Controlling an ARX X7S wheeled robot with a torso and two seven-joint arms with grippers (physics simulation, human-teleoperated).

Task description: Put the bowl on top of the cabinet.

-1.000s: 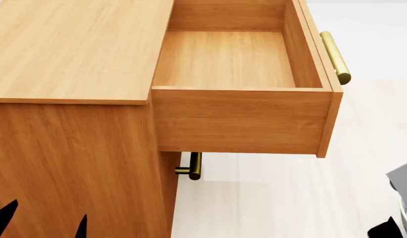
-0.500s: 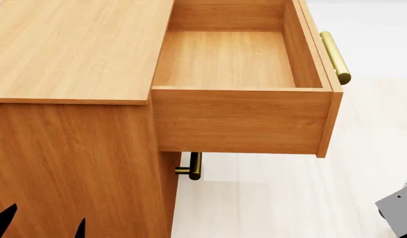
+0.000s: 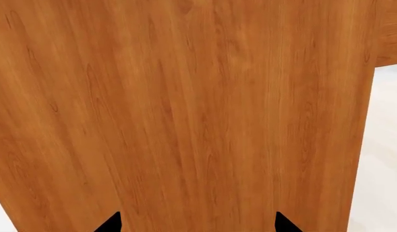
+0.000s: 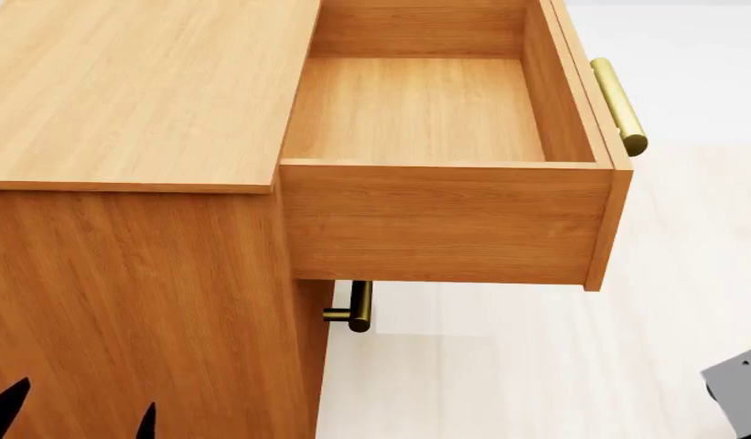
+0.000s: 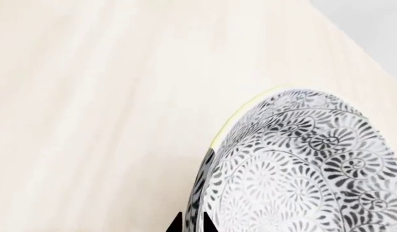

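- Bowl [image 5: 301, 169] is pinched at its rim by the right gripper [image 5: 192, 223], over pale floor.
- Rigid, likely slippery and breakable; rim pinch should be kept firm.
- Left gripper [image 3: 195, 224] spread wide, empty, facing the cabinet [image 4: 144, 91] side.

Cabinet [image 4: 144, 91]: flat top bare and unobstructed. Open top drawer [image 4: 443, 215] juts out beside the top, its brass handle [image 4: 619, 105] beyond. Pale floor [image 4: 534, 366] beneath the drawer open, save a lower handle [image 4: 357, 306] projecting from the cabinet front.
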